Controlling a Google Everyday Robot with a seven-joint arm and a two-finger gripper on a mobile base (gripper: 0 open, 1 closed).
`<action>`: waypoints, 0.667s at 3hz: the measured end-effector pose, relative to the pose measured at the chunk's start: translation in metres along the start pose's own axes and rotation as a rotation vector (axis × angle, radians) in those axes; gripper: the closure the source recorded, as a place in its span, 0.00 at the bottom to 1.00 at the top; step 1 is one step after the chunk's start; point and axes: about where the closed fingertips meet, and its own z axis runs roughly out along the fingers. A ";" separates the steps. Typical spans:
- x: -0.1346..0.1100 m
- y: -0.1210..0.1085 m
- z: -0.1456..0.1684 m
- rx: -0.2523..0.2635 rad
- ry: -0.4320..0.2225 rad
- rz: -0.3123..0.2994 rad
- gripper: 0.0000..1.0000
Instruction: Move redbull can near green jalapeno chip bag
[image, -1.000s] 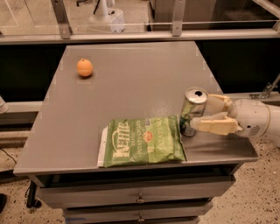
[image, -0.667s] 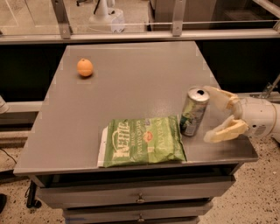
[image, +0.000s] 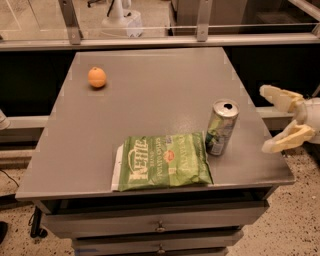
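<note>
The redbull can (image: 221, 127) stands upright on the grey table (image: 150, 100), right beside the right edge of the green jalapeno chip bag (image: 162, 162), which lies flat near the table's front edge. My gripper (image: 278, 120) is off the table's right edge, to the right of the can and apart from it. Its two cream fingers (image: 280, 97) are spread wide open and hold nothing.
An orange fruit (image: 97, 77) sits at the far left of the table. A metal rail with posts (image: 150, 40) runs behind the table. Drawers (image: 160, 227) are under the tabletop. Speckled floor lies to the right.
The gripper let go of the can, opened its fingers and drew back to the right, past the table's edge. The can stays upright beside the bag.
</note>
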 end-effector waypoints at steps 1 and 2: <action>-0.015 -0.033 -0.043 0.148 0.026 -0.059 0.00; -0.019 -0.038 -0.046 0.166 0.023 -0.065 0.00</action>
